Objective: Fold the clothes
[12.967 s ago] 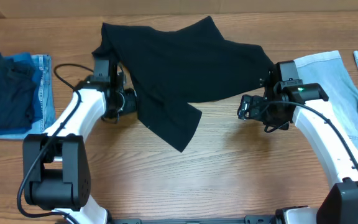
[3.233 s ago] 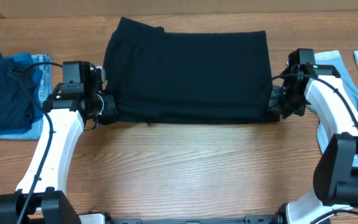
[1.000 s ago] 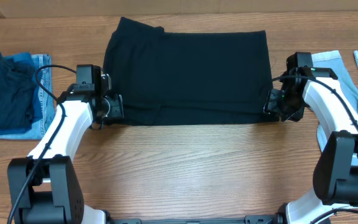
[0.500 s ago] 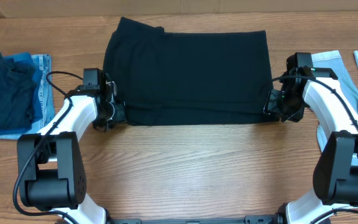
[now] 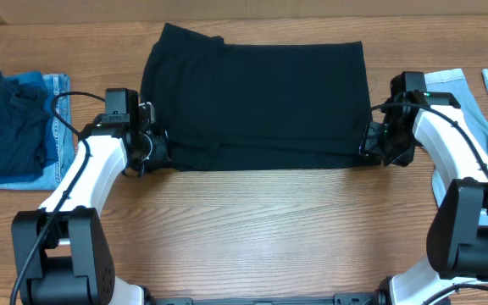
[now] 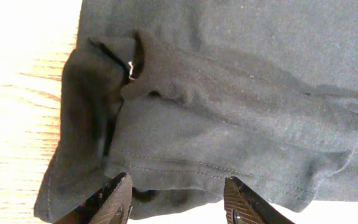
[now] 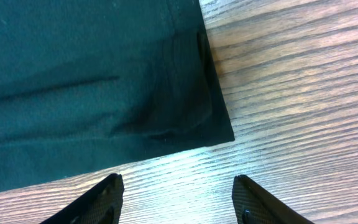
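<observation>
The black garment (image 5: 257,102) lies folded, long axis side to side — left end effector (image 6: 176,185) and right end effector (image 7: 177,183) parted, empty.

No text, brand or number can be read. A small white label (image 6: 130,67) is seen on the clothes (image 6: 241,99), illegibly small.

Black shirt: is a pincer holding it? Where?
Nothing is held: the left pincer gapes open at the black shirt's hem; right pincer is open over the table beside its corner.
</observation>
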You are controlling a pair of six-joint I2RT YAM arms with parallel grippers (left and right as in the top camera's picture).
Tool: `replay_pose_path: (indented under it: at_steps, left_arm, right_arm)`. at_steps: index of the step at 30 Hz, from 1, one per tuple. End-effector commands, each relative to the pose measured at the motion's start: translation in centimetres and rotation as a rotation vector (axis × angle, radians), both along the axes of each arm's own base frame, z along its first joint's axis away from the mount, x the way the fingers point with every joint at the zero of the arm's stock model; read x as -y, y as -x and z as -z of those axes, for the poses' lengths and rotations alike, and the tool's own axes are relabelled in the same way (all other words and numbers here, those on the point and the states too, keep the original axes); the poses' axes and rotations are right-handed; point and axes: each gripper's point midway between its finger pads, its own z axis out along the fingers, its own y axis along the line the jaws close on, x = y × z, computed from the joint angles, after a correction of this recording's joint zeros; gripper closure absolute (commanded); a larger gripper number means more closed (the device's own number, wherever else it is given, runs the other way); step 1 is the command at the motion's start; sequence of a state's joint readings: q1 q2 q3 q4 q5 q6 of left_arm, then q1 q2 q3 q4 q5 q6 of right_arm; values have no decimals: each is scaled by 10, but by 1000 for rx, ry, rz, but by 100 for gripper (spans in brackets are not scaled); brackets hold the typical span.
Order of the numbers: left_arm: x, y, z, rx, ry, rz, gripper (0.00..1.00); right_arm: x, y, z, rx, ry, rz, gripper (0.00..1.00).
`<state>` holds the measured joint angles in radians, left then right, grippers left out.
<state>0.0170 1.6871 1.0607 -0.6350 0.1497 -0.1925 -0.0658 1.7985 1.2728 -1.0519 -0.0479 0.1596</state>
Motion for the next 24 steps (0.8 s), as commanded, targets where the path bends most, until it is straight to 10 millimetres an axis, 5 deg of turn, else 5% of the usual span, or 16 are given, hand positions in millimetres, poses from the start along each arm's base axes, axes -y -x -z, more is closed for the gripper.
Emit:
replay_pose_path:
  at_steps: [1,11,24]
  left_arm:
    - [-3,-4,-7,24,-22,-6,48]
    - [-22,-2,-3,5,-124,-53,45]
    - [-11,-7,33,-49,-63,-30,45]
  right_arm:
    - [2,2,1,-6,2,7,40]
    - [2,2,1,-6,2,7,39]
    - [2,1,1,-5,2,7,40]
